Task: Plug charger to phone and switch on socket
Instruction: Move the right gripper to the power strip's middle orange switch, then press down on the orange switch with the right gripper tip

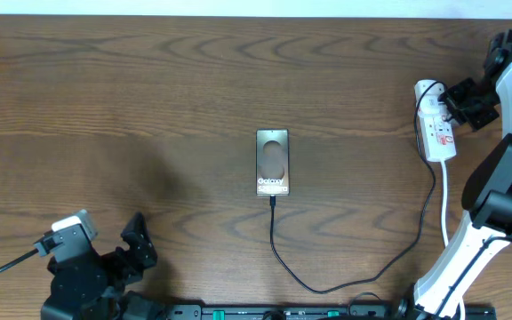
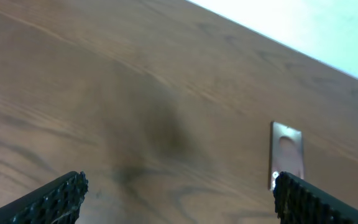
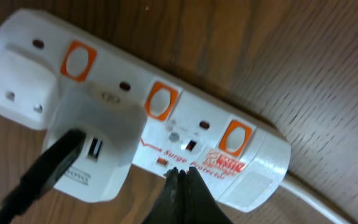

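The phone [image 1: 272, 163] lies flat mid-table with "Galaxy" lettering; it also shows in the left wrist view [image 2: 287, 153]. The black charger cable [image 1: 327, 283] runs from the phone's near end in a loop to the white adapter [image 3: 92, 146], which sits plugged into the white socket strip [image 1: 436, 120] at the right. In the right wrist view the strip [image 3: 253, 168] has orange switches. My right gripper [image 3: 180, 172] is shut and empty, its tips at the strip's near edge by the "Surge" lettering. My left gripper [image 2: 179, 193] is open and empty over bare table at the front left.
The strip's thick white cord [image 1: 445, 191] runs toward the front right beside the right arm. A second white plug [image 3: 17, 84] sits at the strip's far end. The table's far edge meets a white wall [image 2: 303, 25].
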`<action>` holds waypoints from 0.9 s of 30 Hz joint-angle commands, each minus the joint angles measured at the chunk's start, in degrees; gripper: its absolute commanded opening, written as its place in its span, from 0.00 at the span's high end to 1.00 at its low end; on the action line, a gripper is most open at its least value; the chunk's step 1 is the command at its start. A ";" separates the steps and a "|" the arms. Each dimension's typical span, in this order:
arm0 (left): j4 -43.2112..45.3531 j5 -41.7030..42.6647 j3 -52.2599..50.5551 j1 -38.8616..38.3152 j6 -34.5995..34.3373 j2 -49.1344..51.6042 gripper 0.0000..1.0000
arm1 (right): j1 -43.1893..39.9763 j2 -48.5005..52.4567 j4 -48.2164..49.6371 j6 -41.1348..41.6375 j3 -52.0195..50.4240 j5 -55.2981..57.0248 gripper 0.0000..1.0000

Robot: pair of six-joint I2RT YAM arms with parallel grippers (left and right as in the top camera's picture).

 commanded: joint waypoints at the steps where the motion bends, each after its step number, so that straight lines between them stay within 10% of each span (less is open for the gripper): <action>1: -1.77 -0.74 0.68 0.11 -0.09 -0.26 0.03 | -1.09 -0.07 0.72 1.49 1.33 -0.02 0.99; 27: -5.77 -0.76 0.81 9.99 -0.07 -17.44 0.03 | -1.05 4.04 4.87 5.68 1.27 -2.10 0.99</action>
